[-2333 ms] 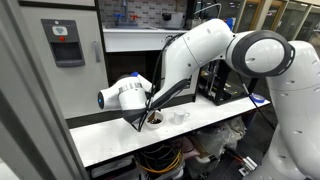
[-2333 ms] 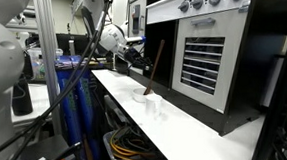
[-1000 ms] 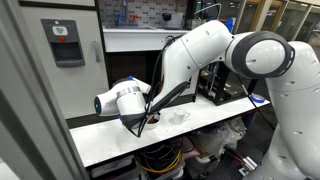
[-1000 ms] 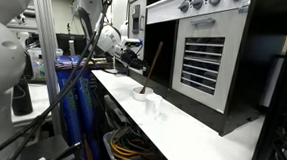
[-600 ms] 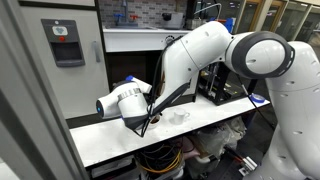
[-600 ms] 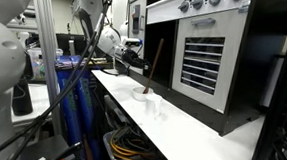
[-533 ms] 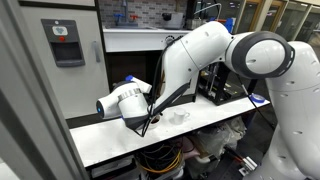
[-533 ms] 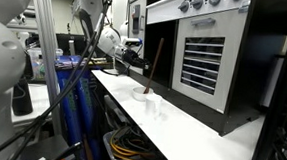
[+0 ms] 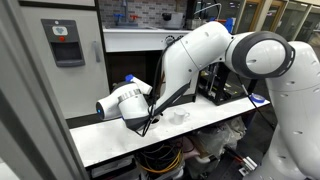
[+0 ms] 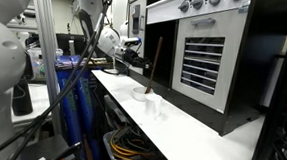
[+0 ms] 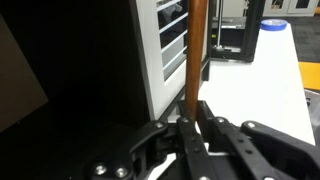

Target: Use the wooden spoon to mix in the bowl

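Wrist view shows the gripper (image 11: 195,120) pinching the wooden spoon (image 11: 198,50), with both fingers pressed against the thin brown handle. The handle rises straight up and runs out of the top of the picture. Behind it stands a white oven door with a dark, slatted window, and the white table (image 11: 262,95) stretches away on the right.

In an exterior view the gripper (image 10: 142,63) holds the spoon (image 10: 151,75) nearly upright, tilted slightly, in front of the oven (image 10: 210,54). The spoon's lower end reaches down into the bowl (image 10: 143,92) at the far part of the table (image 10: 195,133); the spoon's head is too small to make out. A small white mug (image 10: 154,105) sits just beside it, on the near side.

In an exterior view the white arm (image 9: 205,50) bends down over the table, and its gripper mostly hides the bowl.
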{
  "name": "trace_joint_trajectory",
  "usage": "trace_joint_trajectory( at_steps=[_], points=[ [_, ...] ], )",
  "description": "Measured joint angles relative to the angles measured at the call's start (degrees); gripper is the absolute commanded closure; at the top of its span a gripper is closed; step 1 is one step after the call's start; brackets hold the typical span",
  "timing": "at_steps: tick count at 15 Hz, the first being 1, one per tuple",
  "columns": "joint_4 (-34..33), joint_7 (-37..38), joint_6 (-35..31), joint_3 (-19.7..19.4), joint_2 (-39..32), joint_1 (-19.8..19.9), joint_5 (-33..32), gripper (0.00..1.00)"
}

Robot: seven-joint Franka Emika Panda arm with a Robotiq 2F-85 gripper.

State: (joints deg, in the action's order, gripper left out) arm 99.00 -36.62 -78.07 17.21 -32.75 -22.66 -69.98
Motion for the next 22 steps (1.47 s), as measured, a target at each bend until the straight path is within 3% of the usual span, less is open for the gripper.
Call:
trace_joint_trajectory(
  at_steps=[22],
  points=[
    [0.3,1.4,-3.1,2.0,-0.4,-0.9,0.1,0.97]
  ],
)
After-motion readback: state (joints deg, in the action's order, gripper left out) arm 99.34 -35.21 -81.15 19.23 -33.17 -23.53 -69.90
